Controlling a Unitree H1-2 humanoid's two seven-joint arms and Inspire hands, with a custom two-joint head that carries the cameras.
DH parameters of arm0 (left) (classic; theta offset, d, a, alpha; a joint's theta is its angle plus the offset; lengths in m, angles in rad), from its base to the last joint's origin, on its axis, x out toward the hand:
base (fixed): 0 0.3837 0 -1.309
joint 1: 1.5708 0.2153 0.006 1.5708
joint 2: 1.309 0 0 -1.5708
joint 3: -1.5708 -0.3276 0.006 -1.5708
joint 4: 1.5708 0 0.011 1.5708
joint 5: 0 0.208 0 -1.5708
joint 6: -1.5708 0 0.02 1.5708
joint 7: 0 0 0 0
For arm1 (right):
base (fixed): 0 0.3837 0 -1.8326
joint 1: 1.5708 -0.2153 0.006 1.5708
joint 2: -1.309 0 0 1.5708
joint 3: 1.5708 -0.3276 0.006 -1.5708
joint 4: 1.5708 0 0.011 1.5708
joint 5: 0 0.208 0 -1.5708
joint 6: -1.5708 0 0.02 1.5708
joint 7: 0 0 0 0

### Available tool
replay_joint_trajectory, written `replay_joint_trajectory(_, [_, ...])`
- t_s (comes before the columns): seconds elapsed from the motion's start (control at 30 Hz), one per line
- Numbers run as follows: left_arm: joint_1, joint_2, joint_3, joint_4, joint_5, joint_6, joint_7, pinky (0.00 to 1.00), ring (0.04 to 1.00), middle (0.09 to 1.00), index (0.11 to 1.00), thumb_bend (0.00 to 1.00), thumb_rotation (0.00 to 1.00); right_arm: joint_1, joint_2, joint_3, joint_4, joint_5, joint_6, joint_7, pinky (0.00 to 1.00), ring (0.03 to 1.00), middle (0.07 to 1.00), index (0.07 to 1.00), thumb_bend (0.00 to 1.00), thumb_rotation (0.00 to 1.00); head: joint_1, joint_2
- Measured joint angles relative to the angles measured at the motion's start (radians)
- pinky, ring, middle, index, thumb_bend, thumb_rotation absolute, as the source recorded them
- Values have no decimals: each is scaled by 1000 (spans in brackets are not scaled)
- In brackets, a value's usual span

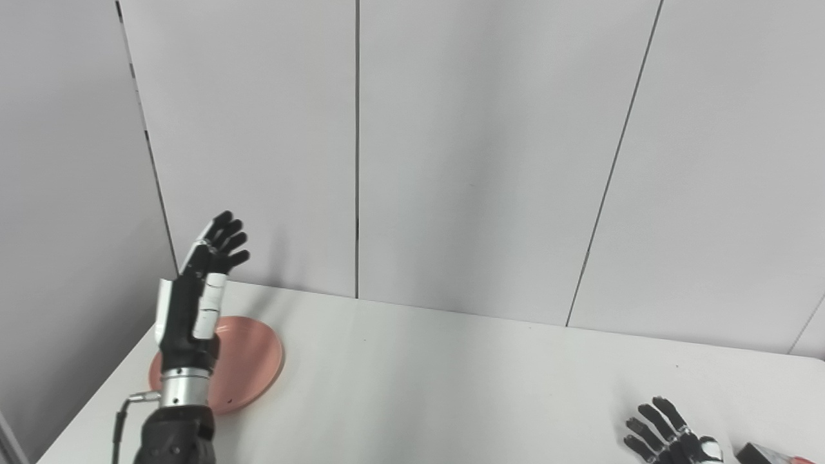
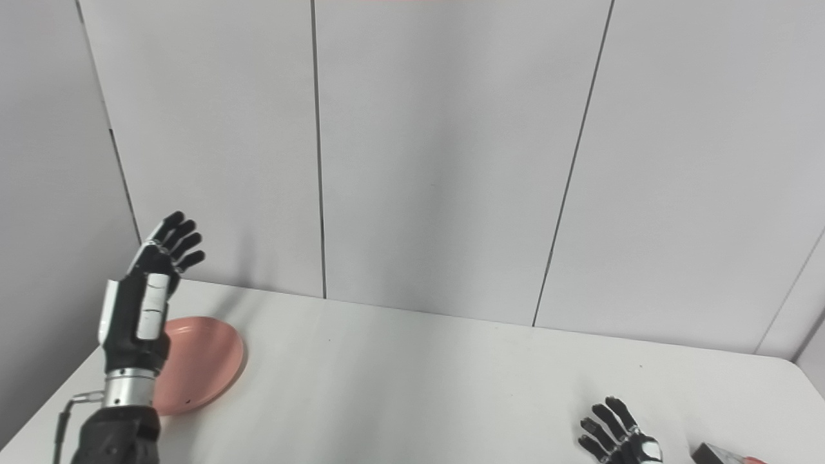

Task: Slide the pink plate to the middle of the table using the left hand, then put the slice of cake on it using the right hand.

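starting from frame left, moving right:
left hand: left hand raised in the lower left of the frame, fingers extended and spread, holding nothing. it sits in front of the plate in view; i cannot tell if the palm heel touches it, but it looks lifted above.
pink plate: pink plate lies flat at lower left, near the table's left edge, partly hidden by the wrist. not at the middle yet.
table: white table fills the bottom of the frame; centre stretch is bare in both views.
right hand: right hand at lower right, low by the bottom edge, fingers apart, nothing held.
cake: dark-and-pink object at the bottom right corner, just beside the right hand, mostly cut off. probably the slice of cake; too cropped to confirm.
step: first one, the plate slide, not done.
next move: my read is the left hand needs to drop onto the plate's left rim and push it rightward toward frame centre, keeping pressure flat so it doesn't tip. right hand waits.
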Motion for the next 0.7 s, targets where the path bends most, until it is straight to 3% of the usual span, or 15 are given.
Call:
replay_joint_trajectory(0.2, [-46, 86, 37, 171, -33, -43, 0, 780, 846, 846, 817, 857, 856, 11, -1, 0, -16, -2, 0, 0, 783, 792, 837, 848, 953, 942, 3, 8])
replay_joint_trajectory(0.3, [-60, 103, 40, 243, -44, -69, 0, 791, 863, 864, 829, 821, 895, 19, -1, 0, -25, -2, 0, -1, 792, 793, 838, 850, 946, 950, 3, 12])
replay_joint_trajectory(0.53, [-124, 179, 44, 563, -43, -139, 0, 839, 892, 892, 863, 788, 917, 41, 3, 11, -56, -9, 1, -4, 782, 783, 827, 845, 925, 951, -3, 32])
replay_joint_trajectory(0.7, [-154, 219, 55, 708, -44, -150, 8, 875, 899, 911, 895, 772, 958, 56, 3, 15, -76, -9, 19, -13, 792, 787, 828, 854, 919, 946, -5, 38])
